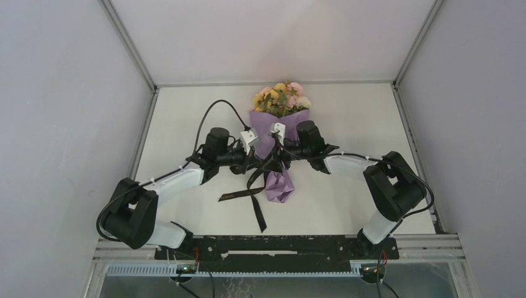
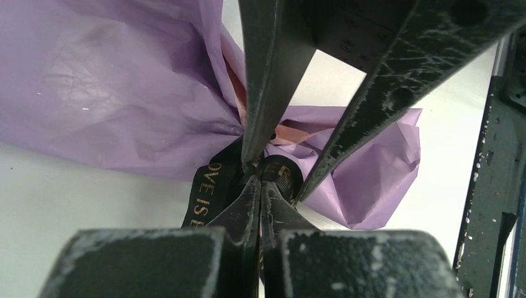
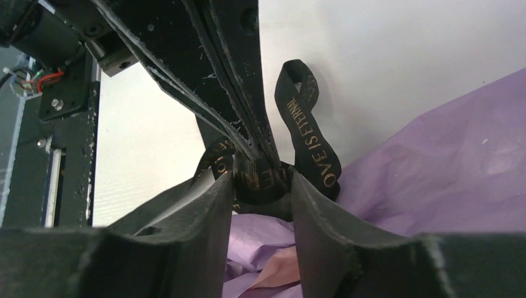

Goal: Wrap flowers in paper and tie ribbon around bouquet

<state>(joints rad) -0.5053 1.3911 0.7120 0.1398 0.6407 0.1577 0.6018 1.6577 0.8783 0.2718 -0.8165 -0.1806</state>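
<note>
With the flowers (image 1: 282,96) already wrapped in the paper (image 2: 124,81), the ribbon (image 2: 208,192) is being tied at the neck of the bouquet (image 1: 291,121), pinched by the closed left pincer (image 2: 258,183) and straddled by the parted right pincer (image 3: 262,180).

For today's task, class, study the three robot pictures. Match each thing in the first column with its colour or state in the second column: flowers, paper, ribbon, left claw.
Column one:
1. flowers
2. paper
3. ribbon
4. left claw

Column two:
A. lilac-purple, gathered in at the neck
B. shut on the ribbon
C. black with gold lettering
D. pink, yellow and cream

Pairs: 1-D, 2-A, 3-C, 4-B
</note>
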